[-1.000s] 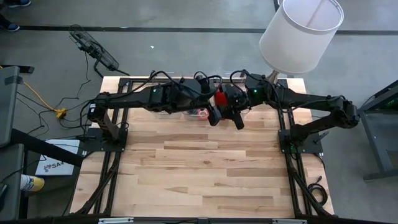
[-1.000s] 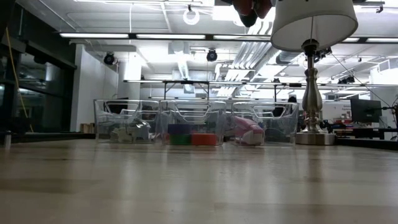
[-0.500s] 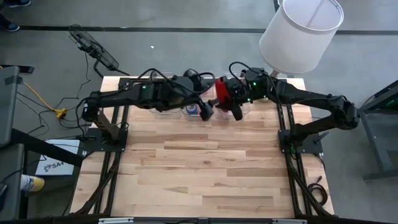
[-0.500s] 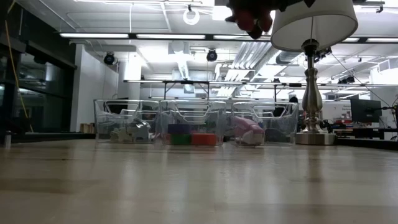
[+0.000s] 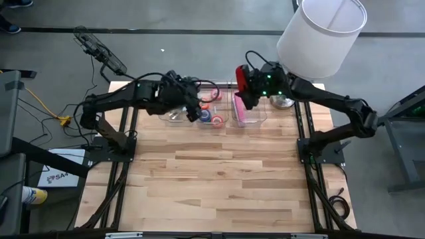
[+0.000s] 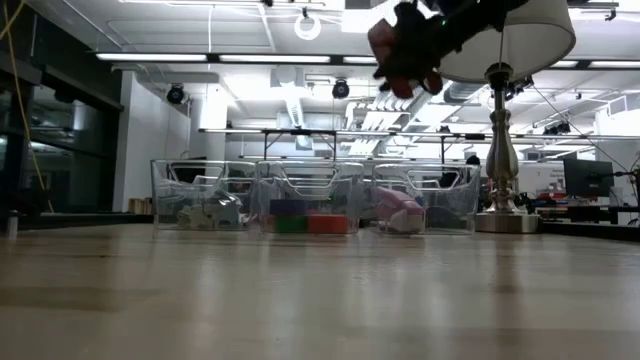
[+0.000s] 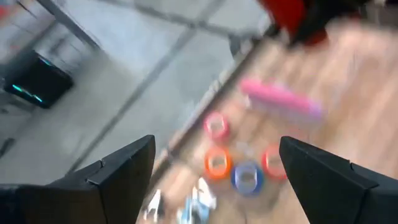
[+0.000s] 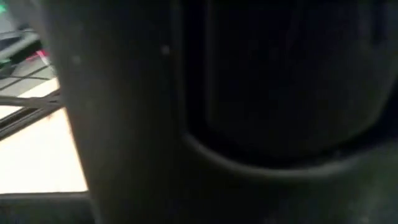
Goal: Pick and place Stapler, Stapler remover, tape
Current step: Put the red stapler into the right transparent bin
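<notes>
Since a second ago we see both arms pulled apart: the left hand [image 5: 193,111] has swung left over the bins, and the right hand [image 5: 243,99] has moved to the far side, over the right clear bin [image 5: 261,119]. Our right hand grips a red stapler [image 5: 242,79], raised clear of the table [image 5: 219,179]; which way its long axis points we cannot tell. A pink stapler [image 5: 242,114] lies in that bin just below the right hand. The tape [image 5: 211,118] rolls sit in the middle bin, just right of our left hand, whose fingers [image 7: 118,177] stand wide apart, empty
</notes>
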Controlling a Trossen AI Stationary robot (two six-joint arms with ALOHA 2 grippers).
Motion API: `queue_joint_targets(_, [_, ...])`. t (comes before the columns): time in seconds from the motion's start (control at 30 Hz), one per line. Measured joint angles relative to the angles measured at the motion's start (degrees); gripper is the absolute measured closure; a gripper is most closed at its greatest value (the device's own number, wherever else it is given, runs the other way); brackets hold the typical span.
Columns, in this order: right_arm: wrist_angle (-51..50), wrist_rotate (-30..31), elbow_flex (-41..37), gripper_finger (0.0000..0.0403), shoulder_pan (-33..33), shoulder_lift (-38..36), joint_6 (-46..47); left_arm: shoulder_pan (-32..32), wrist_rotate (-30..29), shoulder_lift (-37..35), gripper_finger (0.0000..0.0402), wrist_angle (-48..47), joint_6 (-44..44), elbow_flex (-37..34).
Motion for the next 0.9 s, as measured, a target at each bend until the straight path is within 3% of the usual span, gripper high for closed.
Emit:
queue_joint_targets(0.1, [0.6,1.0,0.0,0.0251,-1.4,3.2,2.3,2.7,7.6,-0.2,0.0063,-4.4,3.1,-0.8])
queue_joint_targets(0.37, [0.8,5.9,0.0,0.0251,-5.1,9.0,12.7,12.0,24.7,-3.4,0.0063,-0.2,15.6,-7.1])
queue_joint_targets(0.67, [-7.4,11.7,0.0,0.0251,-6.3,13.2,18.4,24.9,52.4,-14.1,0.0062,17.8,28.2,-24.3])
queue_joint_targets(0.9, [-9.0,13.1,0.1,0.0251,-6.3,17.5,23.5,35.0,74.2,-24.3,0.0062,35.7,27.0,-43.2])
